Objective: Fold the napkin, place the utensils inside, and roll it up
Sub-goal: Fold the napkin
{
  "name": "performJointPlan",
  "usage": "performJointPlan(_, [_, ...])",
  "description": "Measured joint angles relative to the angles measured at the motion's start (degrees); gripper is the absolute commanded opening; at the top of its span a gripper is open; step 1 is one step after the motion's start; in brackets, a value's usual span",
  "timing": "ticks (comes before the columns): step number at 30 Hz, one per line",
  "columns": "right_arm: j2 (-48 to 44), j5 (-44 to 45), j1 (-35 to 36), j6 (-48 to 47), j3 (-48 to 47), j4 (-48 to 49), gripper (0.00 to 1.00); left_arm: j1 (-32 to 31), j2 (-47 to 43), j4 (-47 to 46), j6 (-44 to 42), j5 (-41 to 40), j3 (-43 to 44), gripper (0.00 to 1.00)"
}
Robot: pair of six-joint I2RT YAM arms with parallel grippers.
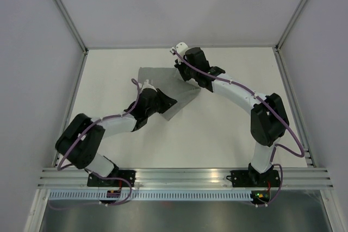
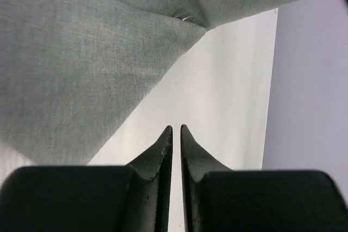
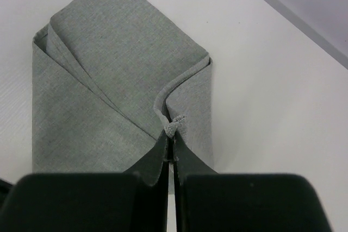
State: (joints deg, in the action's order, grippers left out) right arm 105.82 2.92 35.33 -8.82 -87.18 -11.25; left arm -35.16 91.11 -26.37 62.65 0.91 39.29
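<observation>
The right fingers [image 3: 155, 161] are pinching a corner of the napkin [image 3: 109, 80] mid-fold, the left fingers [image 2: 157, 156] are idling together and empty, and laying the corner flat likely comes next.

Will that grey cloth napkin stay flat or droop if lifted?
Probably droop: the grey cloth napkin buckles softly where the right gripper pinches it. Its thin layers suggest it's light, and the matte weave shouldn't slip.

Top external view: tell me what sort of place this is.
Probably a robot test cell: white table boxed in by plain panels on aluminium framing, two arms bolted to a rail, one napkin.
</observation>
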Motion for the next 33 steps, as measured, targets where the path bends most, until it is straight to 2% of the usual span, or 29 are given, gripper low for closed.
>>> performJointPlan(5, [-0.02,-1.7,0.0,0.7,1.07,0.28,0.02,0.04,-15.63,13.62,-2.29,-7.26,-1.81,0.13])
performJointPlan(10, [-0.02,-5.29,0.02,2.01,4.59,0.7,0.01,0.09,-24.72,23.61,-3.48,-12.96,-1.81,0.13])
performJointPlan(20, [0.31,-15.52,0.22,6.4,7.76,1.27,0.01,0.11,-26.64,32.3,-5.11,-15.67,-1.75,0.14])
performJointPlan(33, [6.1,-20.72,2.47,7.82,10.45,2.29,0.02,0.09,-25.44,33.97,-6.54,-15.69,-0.09,0.18])
